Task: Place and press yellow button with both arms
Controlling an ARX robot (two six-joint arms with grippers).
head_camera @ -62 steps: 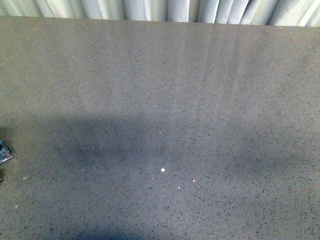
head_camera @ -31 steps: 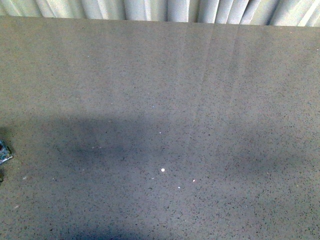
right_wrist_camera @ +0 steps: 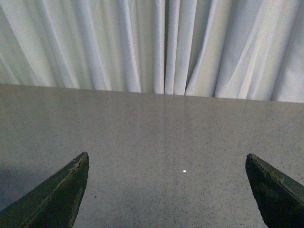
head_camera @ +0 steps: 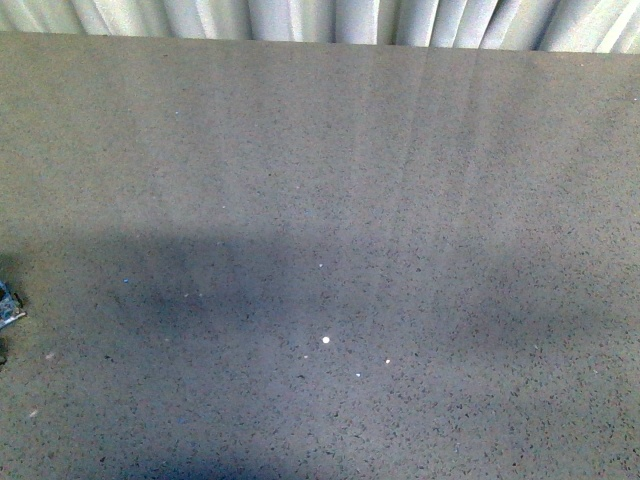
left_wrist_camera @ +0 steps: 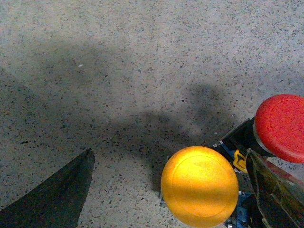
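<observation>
Front view: a wide grey speckled stone table (head_camera: pixel 400 150) fills the picture, with a pleated white fabric curtain (head_camera: pixel 300 18) hanging along its far edge. Broad soft shadows lie across the near half of the table. At the far left edge of the picture sits a small blue-and-silver fragment (head_camera: pixel 8 305), cut off by the frame and too small to identify.

Left wrist view: the left claw (left_wrist_camera: pixel 170 154) hangs over the table, wide open and gripping nothing. Its two dark, flat, pointed fingers (left_wrist_camera: pixel 52 202) stand well apart. A small yellow push button (left_wrist_camera: pixel 199 186) with a round glossy mushroom cap stands upright on the table between the fingers, far closer to one finger than to the other. I cannot tell whether that nearer finger touches it. A bit of blue base shows under the cap. Just beyond that same finger, outside the claw's span, stands a red push button (left_wrist_camera: pixel 281 127) with a round cap and a black collar. It is close beside the yellow one, and the two caps do not touch.

Right wrist view: the right claw (right_wrist_camera: pixel 166 156) is also spread wide and holds nothing. Its two dark pointed fingers (right_wrist_camera: pixel 52 199) frame bare table. A tiny white speck (right_wrist_camera: pixel 184 171) lies on the surface ahead of the claw, between the fingers. Beyond it the table ends at the curtain.
</observation>
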